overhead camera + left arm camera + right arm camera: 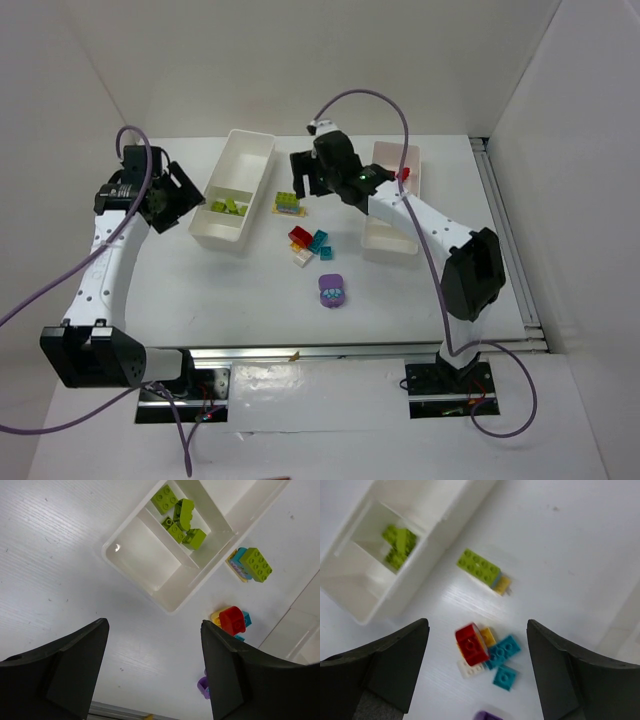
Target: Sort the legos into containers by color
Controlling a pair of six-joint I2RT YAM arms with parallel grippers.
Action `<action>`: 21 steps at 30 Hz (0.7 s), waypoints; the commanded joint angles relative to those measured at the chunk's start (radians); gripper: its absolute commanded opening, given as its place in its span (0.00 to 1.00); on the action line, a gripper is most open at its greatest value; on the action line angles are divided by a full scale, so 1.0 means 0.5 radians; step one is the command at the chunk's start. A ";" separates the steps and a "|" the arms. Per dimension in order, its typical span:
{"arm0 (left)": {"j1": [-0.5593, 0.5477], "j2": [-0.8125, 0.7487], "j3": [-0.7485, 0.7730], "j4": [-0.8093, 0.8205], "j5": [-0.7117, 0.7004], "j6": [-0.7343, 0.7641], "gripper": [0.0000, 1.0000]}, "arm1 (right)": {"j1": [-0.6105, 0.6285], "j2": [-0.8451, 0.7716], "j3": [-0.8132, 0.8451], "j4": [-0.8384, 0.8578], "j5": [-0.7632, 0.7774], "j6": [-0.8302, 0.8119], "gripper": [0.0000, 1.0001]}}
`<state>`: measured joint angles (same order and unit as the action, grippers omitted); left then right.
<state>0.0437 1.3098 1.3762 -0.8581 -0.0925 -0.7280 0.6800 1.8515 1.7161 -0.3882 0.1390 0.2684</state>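
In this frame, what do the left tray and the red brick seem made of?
Left tray: likely moulded plastic, white, glossy; a bright glint at its corner. Red brick: apparently hard plastic, smooth, slight sheen, hollow underside showing.

On the table [240, 290], seen from above, two trays lie lengthwise in the upper middle of the frame: the left tray [246, 160] left of centre, the right tray [390, 238] right of centre, well apart. Several bricks [230, 206] lie in the left tray's middle compartment. Between the trays sits a stack [288, 202]. Below it lies a cluster [310, 243], and lower still, alone, a rounded piece [332, 291].
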 commanded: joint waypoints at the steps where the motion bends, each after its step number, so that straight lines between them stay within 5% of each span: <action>1: 0.011 0.031 0.024 0.084 0.102 0.082 0.85 | 0.018 -0.012 -0.232 -0.214 -0.167 -0.248 0.86; 5: 0.011 0.105 0.061 0.103 0.121 0.158 0.84 | 0.045 0.107 -0.159 -0.353 -0.355 -0.509 0.86; 21: 0.011 0.181 0.061 0.103 0.228 0.195 0.83 | 0.091 0.411 -0.073 -0.196 -0.373 -0.494 0.79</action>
<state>0.0437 1.3899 1.3769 -0.8284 0.0036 -0.6556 0.7223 2.0445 1.6382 -0.5243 -0.0418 0.0315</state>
